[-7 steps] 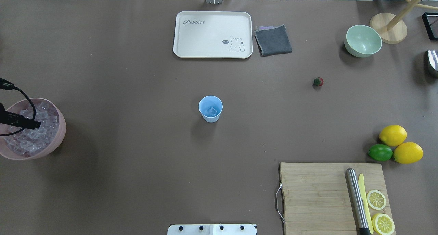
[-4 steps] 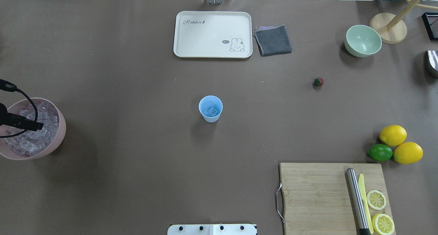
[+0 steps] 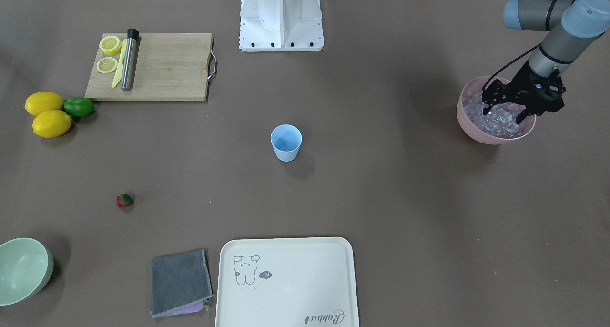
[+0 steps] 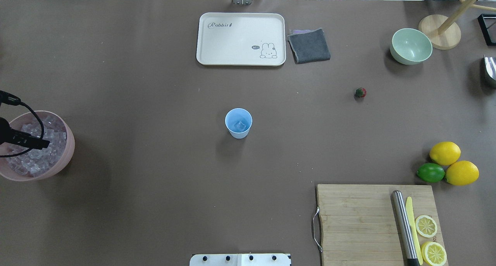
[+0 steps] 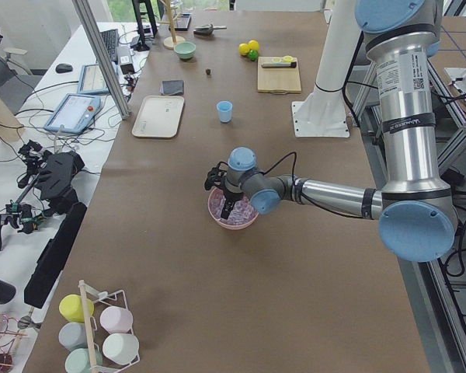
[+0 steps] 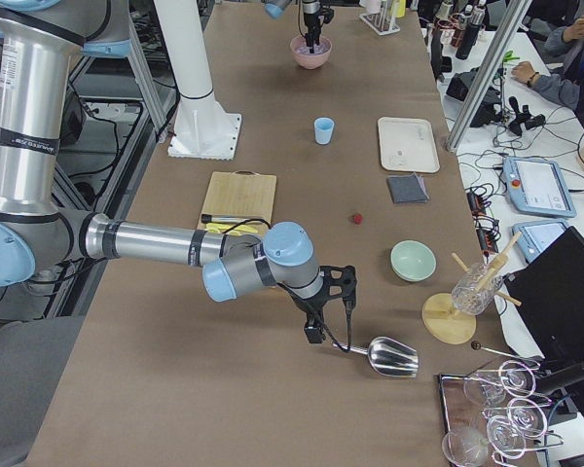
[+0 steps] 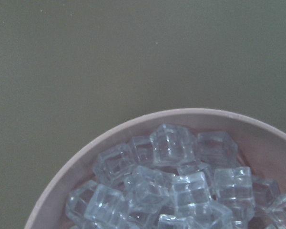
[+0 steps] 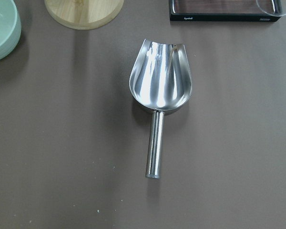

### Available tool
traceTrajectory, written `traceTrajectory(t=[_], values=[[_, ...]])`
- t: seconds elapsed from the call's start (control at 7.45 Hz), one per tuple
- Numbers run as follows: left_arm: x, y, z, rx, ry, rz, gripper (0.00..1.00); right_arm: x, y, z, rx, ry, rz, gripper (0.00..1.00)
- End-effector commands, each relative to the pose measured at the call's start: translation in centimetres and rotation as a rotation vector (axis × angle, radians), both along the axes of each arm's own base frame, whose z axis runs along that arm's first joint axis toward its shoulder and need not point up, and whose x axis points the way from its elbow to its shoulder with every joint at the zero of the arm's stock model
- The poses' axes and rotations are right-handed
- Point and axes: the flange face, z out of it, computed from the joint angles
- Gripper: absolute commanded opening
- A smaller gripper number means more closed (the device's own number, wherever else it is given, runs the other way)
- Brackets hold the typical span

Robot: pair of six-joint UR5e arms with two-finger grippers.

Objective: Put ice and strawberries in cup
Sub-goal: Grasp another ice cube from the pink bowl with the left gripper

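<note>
Brown table (image 3: pixel 381 198), frame's right edge: left pincer (image 3: pixel 507 108), fingers spread open, hangs directly over small clear ice cubes (image 3: pixel 500 122) in round pink plastic bowl (image 3: pixel 493 138).

Soft, even light falls from overhead on the matte brown tabletop (image 4: pixel 155 83), no glare there. The cup (image 4: pixel 238 122) throws a faint, blurred shadow toward the robot. Left wrist view runs dim and grey-green, ice (image 7: pixel 181 191) slightly soft. Right wrist view is crisp, and the steel scoop (image 8: pixel 161 86) flashes bright highlights.
</note>
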Motion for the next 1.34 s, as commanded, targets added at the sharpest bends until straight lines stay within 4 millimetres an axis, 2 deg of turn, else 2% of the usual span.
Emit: traceTrajectory(t=[0.0, 0.54, 0.81, 1.21], values=[[0.2, 0.1, -0.2, 0.011, 0.008, 0.006, 0.51, 0.0, 0.0, -0.1, 0.001, 0.0, 0.001, 1.0], [0.1, 0.1, -0.5, 0.023, 0.013, 0.011, 0.02, 0.0, -0.1, -0.1, 0.003, 0.0, 0.001, 1.0], [-0.4, 0.1, -0.8, 0.016, 0.03, 0.017, 0.0, 0.0, -0.1, -0.1, 0.003, 0.0, 0.001, 1.0], [-2.4, -0.2, -3.4, 0.005, 0.115, 0.034, 0.0, 0.0, 0.0, -0.1, 0.001, 0.0, 0.001, 1.0]])
